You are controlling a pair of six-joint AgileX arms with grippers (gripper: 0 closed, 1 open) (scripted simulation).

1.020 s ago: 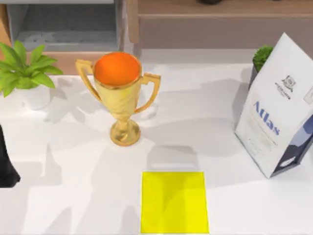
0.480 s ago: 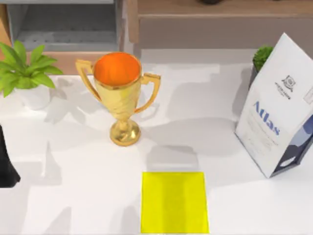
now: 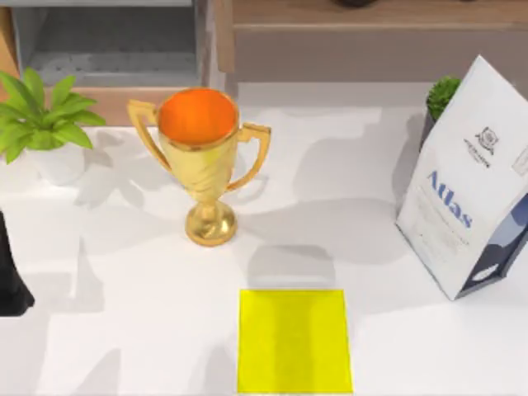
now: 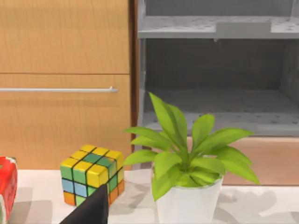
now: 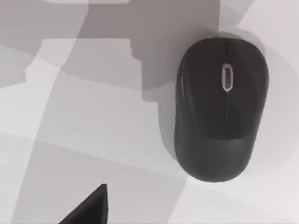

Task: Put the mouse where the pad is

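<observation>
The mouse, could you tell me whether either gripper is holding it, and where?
No. The mouse lies free on the white table, nothing gripping it; the yellow pad is bare.

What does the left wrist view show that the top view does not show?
Left wrist view alone: a colourful puzzle cube and a red object at the picture's edge. Top view alone: the yellow pad, the gold trophy and the white Atlas bag. Both share the potted plant in its white pot, the grey shelf and the white table.

Matte black left arm [image 3: 11, 276]; dark wedge-shaped fingertips [image 5: 88, 207] on wrist cameras.
</observation>
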